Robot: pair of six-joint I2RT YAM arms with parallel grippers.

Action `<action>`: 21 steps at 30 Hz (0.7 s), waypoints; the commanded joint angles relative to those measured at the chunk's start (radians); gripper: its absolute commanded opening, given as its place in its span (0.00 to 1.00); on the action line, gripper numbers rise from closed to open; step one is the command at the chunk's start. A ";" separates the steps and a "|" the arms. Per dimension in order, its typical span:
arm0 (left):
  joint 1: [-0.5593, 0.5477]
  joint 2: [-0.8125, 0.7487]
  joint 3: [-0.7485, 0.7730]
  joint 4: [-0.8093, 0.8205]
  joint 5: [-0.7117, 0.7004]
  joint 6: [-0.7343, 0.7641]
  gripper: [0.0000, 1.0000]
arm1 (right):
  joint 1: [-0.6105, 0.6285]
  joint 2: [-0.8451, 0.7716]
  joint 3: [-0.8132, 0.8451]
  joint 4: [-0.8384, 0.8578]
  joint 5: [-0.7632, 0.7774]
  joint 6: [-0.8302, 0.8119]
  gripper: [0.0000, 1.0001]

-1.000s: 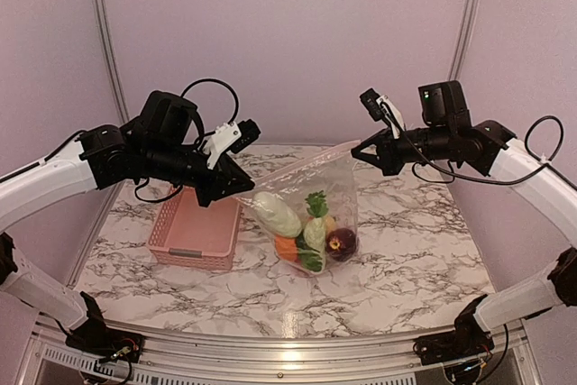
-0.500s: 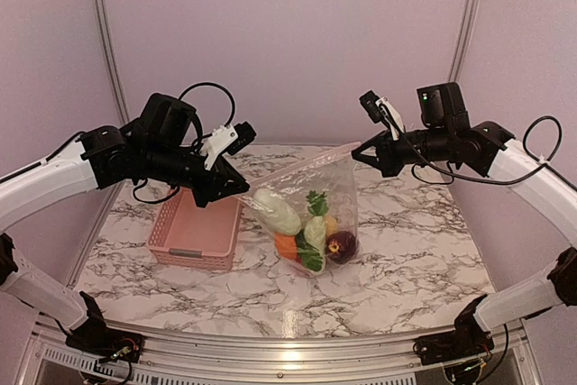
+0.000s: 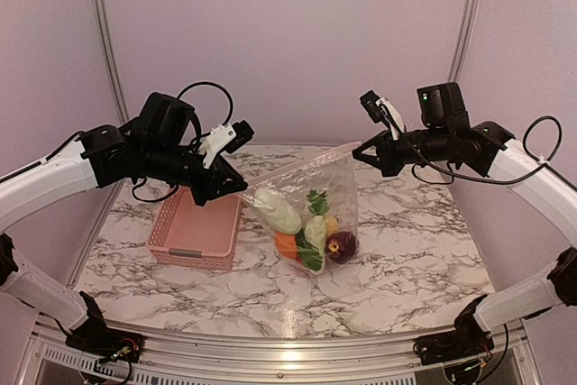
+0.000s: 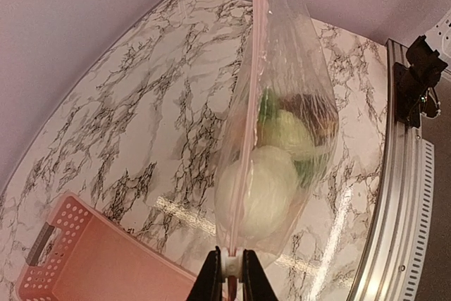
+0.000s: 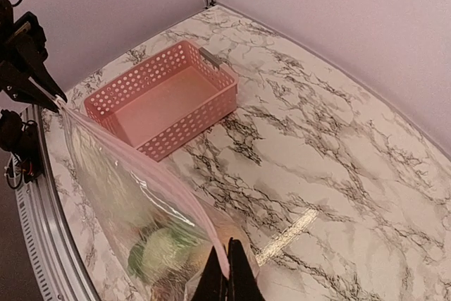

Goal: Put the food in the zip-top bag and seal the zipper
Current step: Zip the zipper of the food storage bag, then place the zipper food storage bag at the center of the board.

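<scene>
The clear zip-top bag (image 3: 315,188) hangs in the air between my two grippers, its bottom on or just above the marble table. Inside lie the food pieces: a white radish (image 3: 278,212) with green leaves, an orange piece (image 3: 286,246) and a dark brown piece (image 3: 341,242). The pinkish zipper (image 3: 297,167) runs taut along the top edge. My left gripper (image 3: 238,188) is shut on the zipper's left end (image 4: 231,262). My right gripper (image 3: 359,152) is shut on its right end (image 5: 229,262). The radish (image 4: 257,192) shows through the plastic in the left wrist view.
An empty pink lattice basket (image 3: 185,254) stands on the table left of the bag, below my left arm; it also shows in the left wrist view (image 4: 84,259) and the right wrist view (image 5: 162,103). The metal table rail (image 4: 398,195) runs along the near edge.
My left gripper has drawn slightly to the left with the bag's corner, pulling the zipper edge a little tauter. The right gripper has not moved.
</scene>
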 commanded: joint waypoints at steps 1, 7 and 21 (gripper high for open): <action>0.017 0.007 -0.001 -0.085 -0.021 0.022 0.03 | -0.030 -0.002 0.027 0.020 0.075 0.014 0.00; 0.049 0.083 0.054 -0.011 -0.032 0.034 0.01 | -0.038 0.031 0.051 0.063 0.108 0.026 0.00; 0.170 0.393 0.406 0.136 0.092 0.006 0.15 | -0.144 0.228 0.247 0.188 0.043 0.040 0.00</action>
